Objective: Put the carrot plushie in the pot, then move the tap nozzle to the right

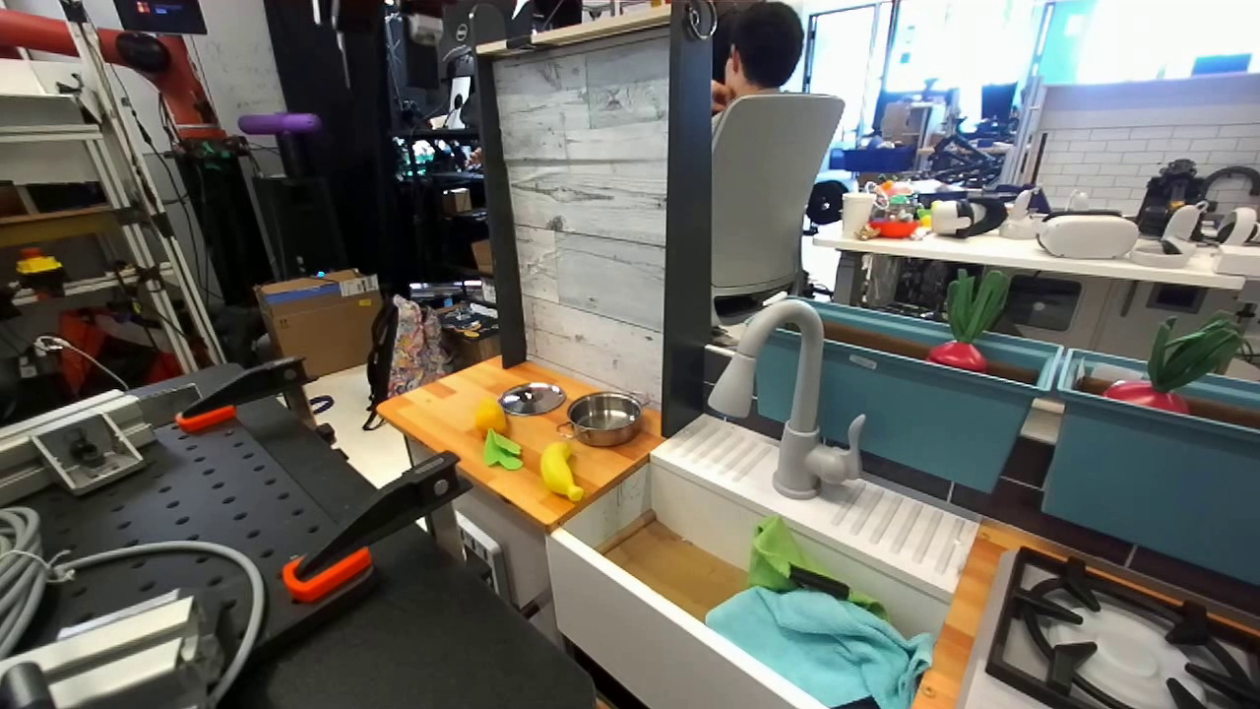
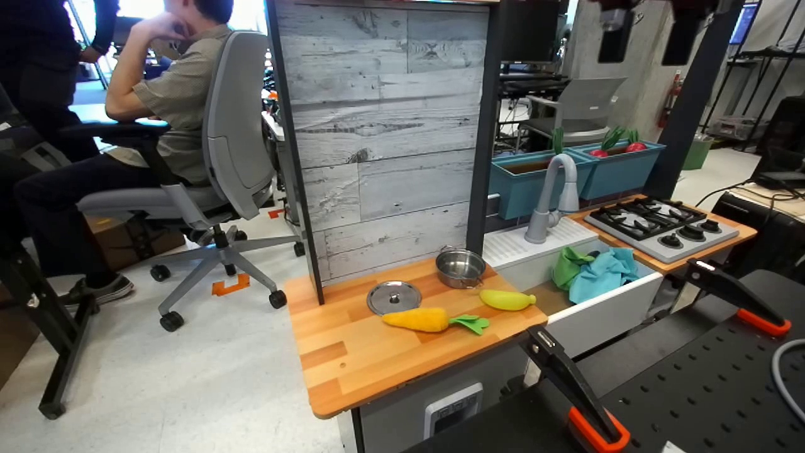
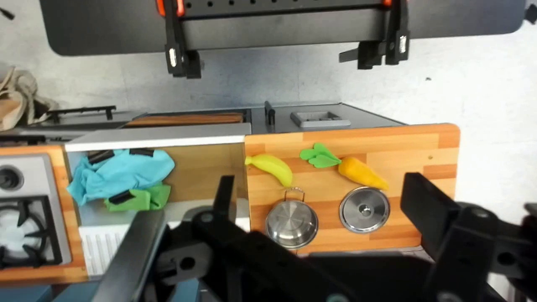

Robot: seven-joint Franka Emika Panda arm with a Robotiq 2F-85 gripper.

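The hand [image 3: 319, 181] is held above the wooden tabletop [image 3: 402, 144], pointed down, fingers [image 3: 426, 205] spread wide. Beneath, framed between the fingertips in the wrist view, the carrot plushie [image 3: 360, 171] is seen beside the steel lid [image 3: 364, 218]; the steel pot [image 3: 292, 224] is likewise seen below.

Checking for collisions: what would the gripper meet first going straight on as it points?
Probably the wooden counter, near the carrot plushie and pot; depth is unclear, so the gripper might clip either.

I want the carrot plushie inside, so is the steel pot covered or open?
Open: the steel pot shows its bare inside; the metal lid lies apart on the countertop.
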